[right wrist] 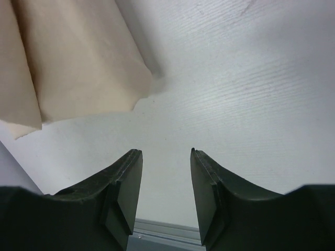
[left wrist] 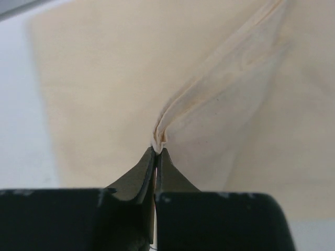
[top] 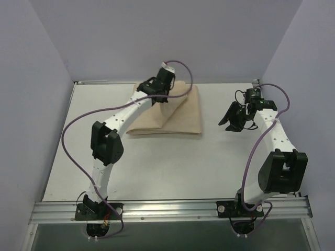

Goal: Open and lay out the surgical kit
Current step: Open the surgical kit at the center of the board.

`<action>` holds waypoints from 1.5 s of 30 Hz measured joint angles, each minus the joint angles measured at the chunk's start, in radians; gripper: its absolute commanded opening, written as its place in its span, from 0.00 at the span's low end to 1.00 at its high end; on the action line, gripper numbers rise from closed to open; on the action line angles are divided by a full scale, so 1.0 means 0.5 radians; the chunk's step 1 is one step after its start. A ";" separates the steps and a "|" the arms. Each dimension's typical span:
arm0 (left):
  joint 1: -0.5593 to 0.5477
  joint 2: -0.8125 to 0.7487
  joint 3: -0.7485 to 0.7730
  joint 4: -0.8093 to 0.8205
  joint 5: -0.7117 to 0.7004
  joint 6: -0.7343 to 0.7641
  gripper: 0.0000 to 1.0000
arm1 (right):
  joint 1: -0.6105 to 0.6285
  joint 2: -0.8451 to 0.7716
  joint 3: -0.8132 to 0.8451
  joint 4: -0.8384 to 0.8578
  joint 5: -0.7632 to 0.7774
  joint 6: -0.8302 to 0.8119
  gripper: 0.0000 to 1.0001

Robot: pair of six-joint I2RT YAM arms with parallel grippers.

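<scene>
left wrist | left gripper [left wrist: 158, 150] pinching a raised fold of the cloth wrap [left wrist: 104, 78] | right gripper [right wrist: 165, 153] parted, apart from the wrap

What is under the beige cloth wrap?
Only white table shows around the cloth wrap. The left gripper pinches one fold; anything underneath is covered.

No writing, label, brand mark, number or sign can be read in any of the three views. The cloth, the arms, the worktop and the walls show only plain surfaces, with nothing printed on them.
</scene>
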 measured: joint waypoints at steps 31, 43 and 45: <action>1.119 -0.688 -0.725 -0.569 -0.510 -0.297 0.92 | 1.151 1.025 1.305 0.465 -0.203 -0.011 0.50; 1.199 -1.140 -1.108 -0.609 -0.223 -0.578 0.90 | 1.559 1.519 1.682 0.419 0.238 0.063 0.55; 1.201 -1.162 -1.109 -0.607 -0.189 -0.586 0.90 | 1.584 1.529 1.710 0.408 0.306 0.069 0.72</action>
